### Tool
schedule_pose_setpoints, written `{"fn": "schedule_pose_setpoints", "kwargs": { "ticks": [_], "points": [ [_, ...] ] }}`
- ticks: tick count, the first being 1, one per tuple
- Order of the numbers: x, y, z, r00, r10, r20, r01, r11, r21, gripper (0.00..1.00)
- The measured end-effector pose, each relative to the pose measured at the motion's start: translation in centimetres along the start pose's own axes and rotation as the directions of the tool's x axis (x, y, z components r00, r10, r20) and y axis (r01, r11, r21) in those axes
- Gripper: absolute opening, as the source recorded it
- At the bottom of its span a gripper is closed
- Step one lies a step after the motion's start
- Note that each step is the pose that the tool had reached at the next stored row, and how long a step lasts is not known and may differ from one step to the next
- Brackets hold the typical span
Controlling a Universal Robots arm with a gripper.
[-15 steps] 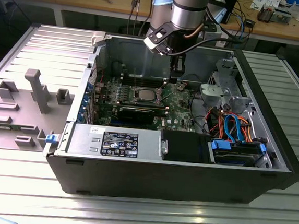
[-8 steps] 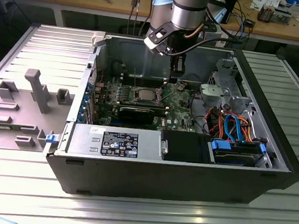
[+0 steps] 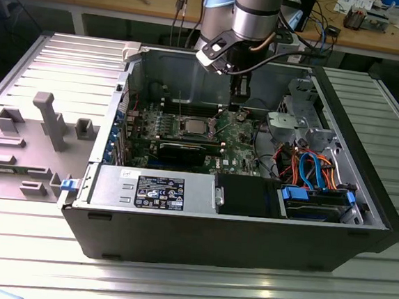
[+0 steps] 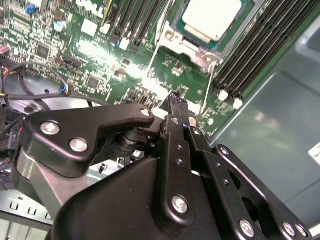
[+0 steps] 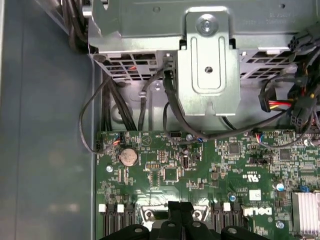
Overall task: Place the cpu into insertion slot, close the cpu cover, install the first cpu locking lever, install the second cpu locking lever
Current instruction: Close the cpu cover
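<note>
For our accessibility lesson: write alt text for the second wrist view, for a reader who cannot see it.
The black pincer hangs over a green motherboard, its tip pointing toward the processor socket. There the silver-topped cpu lies framed by the silver cpu cover, with memory slots alongside.
</note>
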State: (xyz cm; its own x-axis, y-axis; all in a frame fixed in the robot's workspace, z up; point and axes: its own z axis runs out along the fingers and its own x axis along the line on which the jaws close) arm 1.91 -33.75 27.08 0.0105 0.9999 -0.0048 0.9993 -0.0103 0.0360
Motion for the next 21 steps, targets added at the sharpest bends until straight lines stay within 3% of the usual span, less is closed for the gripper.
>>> {"fn": "schedule_pose_setpoints", "kwargs": {
  "ticks": [9, 16, 21],
  "points": [
    [0.21, 1.98, 0.71, 1.0000, -0.006, -0.0002, 0.006, 0.9999, 0.0102, 0.11],
    [0.25, 2.09, 1.79, 0.9999, -0.017, -0.0006, 0.017, 0.9998, 0.0109, 0.11],
    [0.26, 1.60, 2.09, 0.9997, -0.025, -0.0007, 0.025, 0.9996, 0.0113, 0.11]
  ]
}}
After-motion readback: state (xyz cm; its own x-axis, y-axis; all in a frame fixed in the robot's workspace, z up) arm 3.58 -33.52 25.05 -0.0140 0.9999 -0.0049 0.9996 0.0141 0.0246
